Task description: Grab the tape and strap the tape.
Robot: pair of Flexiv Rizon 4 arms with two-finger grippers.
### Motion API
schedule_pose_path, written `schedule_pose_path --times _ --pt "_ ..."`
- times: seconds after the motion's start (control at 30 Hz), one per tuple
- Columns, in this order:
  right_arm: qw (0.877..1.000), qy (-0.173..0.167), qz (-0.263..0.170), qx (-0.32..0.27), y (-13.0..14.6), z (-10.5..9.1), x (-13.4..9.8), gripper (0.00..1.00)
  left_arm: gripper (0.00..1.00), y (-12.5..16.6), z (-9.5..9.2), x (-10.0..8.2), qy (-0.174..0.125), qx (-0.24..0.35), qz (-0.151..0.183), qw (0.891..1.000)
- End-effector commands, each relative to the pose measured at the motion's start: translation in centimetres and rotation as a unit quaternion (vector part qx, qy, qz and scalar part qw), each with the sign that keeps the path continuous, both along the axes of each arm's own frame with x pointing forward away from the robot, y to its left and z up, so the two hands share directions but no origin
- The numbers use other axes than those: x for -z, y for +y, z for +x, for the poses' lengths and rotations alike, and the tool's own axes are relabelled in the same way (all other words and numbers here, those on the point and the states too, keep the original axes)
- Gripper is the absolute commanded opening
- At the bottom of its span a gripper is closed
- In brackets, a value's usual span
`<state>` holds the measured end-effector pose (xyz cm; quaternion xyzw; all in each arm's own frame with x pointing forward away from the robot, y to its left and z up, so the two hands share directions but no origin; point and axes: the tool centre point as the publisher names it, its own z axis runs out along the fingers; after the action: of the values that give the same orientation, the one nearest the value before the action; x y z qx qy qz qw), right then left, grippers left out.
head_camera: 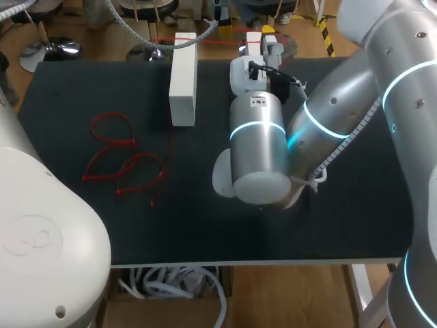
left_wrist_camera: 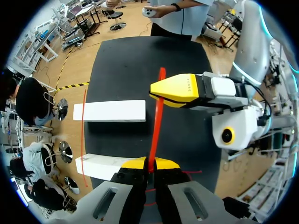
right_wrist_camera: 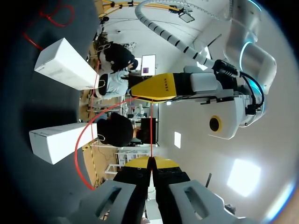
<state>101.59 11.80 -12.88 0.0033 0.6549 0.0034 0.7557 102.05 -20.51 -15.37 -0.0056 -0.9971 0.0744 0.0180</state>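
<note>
The tape is a thin red strap point(left_wrist_camera: 156, 121) stretched between my two grippers. My left gripper point(left_wrist_camera: 149, 164) is shut on one end, its yellow tips pinching it. The strap runs straight ahead to my right gripper point(left_wrist_camera: 161, 92), whose yellow tips meet it. In the right wrist view my right gripper point(right_wrist_camera: 150, 163) is shut on the strap point(right_wrist_camera: 151, 126), which leads to the left gripper point(right_wrist_camera: 154, 87) ahead. A red loop point(right_wrist_camera: 84, 140) curves beside a white box point(right_wrist_camera: 58, 140). In the head view the right gripper point(head_camera: 263, 39) is at the table's far edge.
A long white box point(head_camera: 182, 82) lies at the far middle of the black table point(head_camera: 68, 89); the wrist views show two white boxes point(left_wrist_camera: 110, 111) point(left_wrist_camera: 100, 167). Several loose red straps point(head_camera: 123, 157) lie at the left. My right arm point(head_camera: 259, 150) covers the table's middle.
</note>
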Motion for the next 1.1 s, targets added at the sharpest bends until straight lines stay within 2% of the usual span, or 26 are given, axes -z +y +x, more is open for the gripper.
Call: schedule_pose_path --times 0.03,0.73,1.1 --pt "1.000 0.002 0.000 0.002 0.3 -0.1 -0.1 0.00 0.00 -0.1 0.1 -0.1 0.001 0.000 0.002 1.000" --pt "1.000 0.003 0.008 0.003 1.6 -0.5 0.3 0.00 0.00 -0.1 0.1 -0.1 0.001 0.000 0.002 1.000" --pt "1.000 0.004 0.016 -0.003 0.7 -0.6 -0.5 0.00 0.00 -0.1 0.1 -0.1 0.001 0.000 0.002 1.000"
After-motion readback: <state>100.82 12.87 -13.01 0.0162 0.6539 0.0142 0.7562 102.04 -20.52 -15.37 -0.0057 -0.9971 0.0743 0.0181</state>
